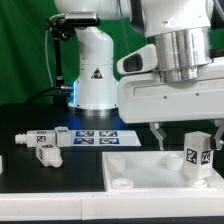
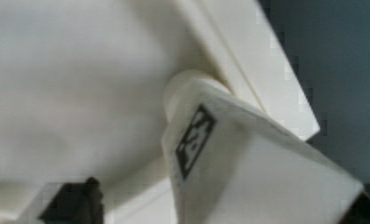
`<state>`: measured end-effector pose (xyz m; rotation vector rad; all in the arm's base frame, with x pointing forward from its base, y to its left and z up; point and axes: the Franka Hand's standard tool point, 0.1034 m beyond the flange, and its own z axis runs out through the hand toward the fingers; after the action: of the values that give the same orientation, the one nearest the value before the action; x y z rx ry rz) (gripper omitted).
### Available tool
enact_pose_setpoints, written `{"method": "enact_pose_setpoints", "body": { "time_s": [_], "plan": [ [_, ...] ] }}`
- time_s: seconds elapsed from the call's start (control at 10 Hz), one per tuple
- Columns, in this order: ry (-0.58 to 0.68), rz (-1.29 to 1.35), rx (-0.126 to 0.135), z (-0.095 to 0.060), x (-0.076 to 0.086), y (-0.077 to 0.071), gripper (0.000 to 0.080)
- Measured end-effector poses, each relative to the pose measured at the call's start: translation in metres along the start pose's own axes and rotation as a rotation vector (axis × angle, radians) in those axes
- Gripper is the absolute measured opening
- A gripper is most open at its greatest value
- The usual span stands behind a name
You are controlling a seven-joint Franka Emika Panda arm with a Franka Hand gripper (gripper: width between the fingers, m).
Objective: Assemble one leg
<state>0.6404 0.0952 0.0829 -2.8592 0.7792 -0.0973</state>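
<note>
A white leg (image 1: 198, 155) with a black-and-white tag stands upright on the wide flat white panel (image 1: 135, 170), near the panel's end at the exterior view's right. My gripper (image 1: 189, 138) is open and straddles the leg's top, with one finger on each side and a gap to the leg. In the wrist view the leg (image 2: 226, 150) is right of centre, its far end at a round hole (image 2: 185, 88) in the panel (image 2: 75, 90). One dark finger (image 2: 75, 202) shows apart from the leg; the other finger shows at the bottom right corner, beside the leg's edge.
Three more tagged white legs (image 1: 45, 140) lie on the black table at the exterior view's left. The marker board (image 1: 97, 135) lies in front of the robot's white base (image 1: 95, 75). The arm's bulky white hand (image 1: 170, 85) hangs over the panel.
</note>
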Motion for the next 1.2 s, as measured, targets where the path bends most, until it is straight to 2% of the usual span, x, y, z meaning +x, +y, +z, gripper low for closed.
{"method": "enact_pose_setpoints", "body": {
  "time_s": [0.1,0.2,0.4,0.5,0.6,0.7,0.8,1.0,1.1,1.2],
  "plan": [
    [0.001,-0.158,-0.006,0.0004,-0.0026,-0.0033,0.0629],
    [0.0,-0.243,-0.006,0.001,-0.006,-0.0072,0.0629],
    [0.001,-0.376,-0.007,0.0008,-0.0043,-0.0052,0.0648],
    [0.001,-0.463,-0.015,0.0011,-0.0057,-0.0066,0.0648],
    [0.003,-0.659,-0.041,0.0022,-0.0099,-0.0109,0.0649],
    [-0.01,-0.845,-0.059,0.0038,-0.0113,-0.0088,0.0649],
    [-0.019,-0.859,-0.06,0.004,-0.0123,-0.0081,0.0649],
    [-0.018,-0.833,-0.06,0.004,-0.0121,-0.0081,0.0621],
    [-0.017,-0.8,-0.058,0.0041,-0.0124,-0.0085,0.0438],
    [-0.015,-0.726,-0.057,0.0041,-0.0126,-0.0087,0.0438]
  ]
}}
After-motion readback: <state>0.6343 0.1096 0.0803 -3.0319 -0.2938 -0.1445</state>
